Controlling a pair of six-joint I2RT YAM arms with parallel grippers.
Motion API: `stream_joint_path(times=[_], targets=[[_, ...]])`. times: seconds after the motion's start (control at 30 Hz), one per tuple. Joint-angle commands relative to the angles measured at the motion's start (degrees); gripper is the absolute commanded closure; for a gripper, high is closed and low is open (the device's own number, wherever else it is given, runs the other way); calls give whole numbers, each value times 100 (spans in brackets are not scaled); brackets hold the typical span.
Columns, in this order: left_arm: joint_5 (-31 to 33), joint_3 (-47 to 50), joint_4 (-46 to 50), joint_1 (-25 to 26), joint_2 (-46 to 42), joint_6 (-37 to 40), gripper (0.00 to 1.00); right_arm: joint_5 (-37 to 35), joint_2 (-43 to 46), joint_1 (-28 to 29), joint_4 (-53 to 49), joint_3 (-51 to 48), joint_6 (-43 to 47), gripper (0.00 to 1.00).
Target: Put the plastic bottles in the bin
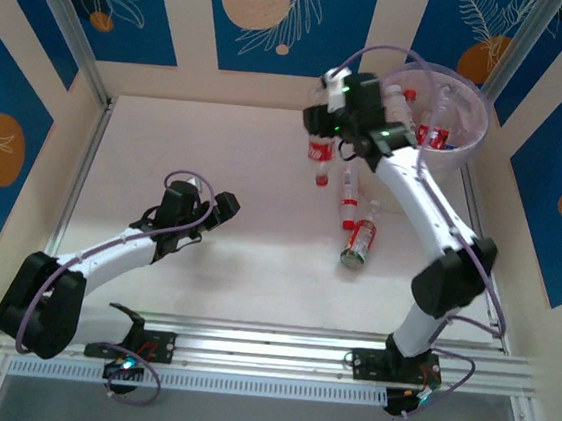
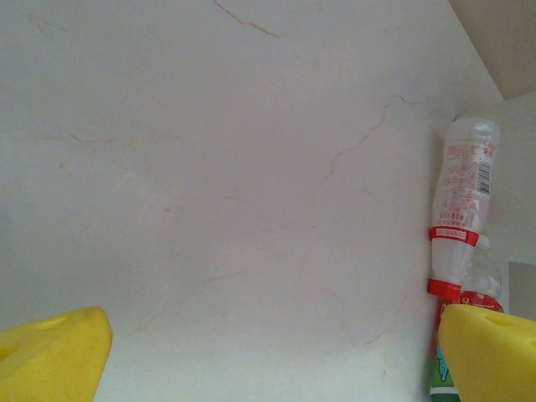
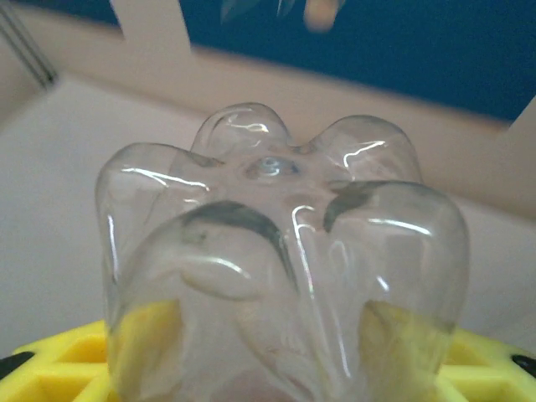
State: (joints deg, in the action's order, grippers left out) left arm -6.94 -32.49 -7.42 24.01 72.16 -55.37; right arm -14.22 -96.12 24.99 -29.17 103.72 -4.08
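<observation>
My right gripper (image 1: 318, 132) is shut on a clear red-labelled plastic bottle (image 1: 319, 158), holding it left of the bin (image 1: 485, 127). In the right wrist view the bottle's lobed clear base (image 3: 280, 251) fills the space between the yellow fingers (image 3: 67, 360). The translucent bin at the far right holds several red-labelled bottles (image 1: 428, 131). Two more bottles lie on the table: a red-labelled one (image 1: 348, 200) and a green-labelled one (image 1: 360, 243). My left gripper (image 1: 223, 207) is open over bare table, well left of them; its wrist view catches the red-labelled bottle (image 2: 461, 201) at the right edge.
Blue-panelled walls with cream framing enclose the white table (image 1: 217, 154) on the left, back and right. An aluminium rail (image 1: 276, 351) carrying both arm bases runs along the near edge. The right arm's forearm (image 1: 418, 200) stretches over the table just right of the lying bottles.
</observation>
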Motion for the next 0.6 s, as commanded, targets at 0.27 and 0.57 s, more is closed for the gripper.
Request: stream_joint_path(times=[0.27,0.57], targets=[[-2,93,-177,-46,72,-15,0,387,1485,-1416,1035,307,-258,46],[52,96,-46,-46,-122,-2,0,342,1331,-2332,1541,319,-426,46]])
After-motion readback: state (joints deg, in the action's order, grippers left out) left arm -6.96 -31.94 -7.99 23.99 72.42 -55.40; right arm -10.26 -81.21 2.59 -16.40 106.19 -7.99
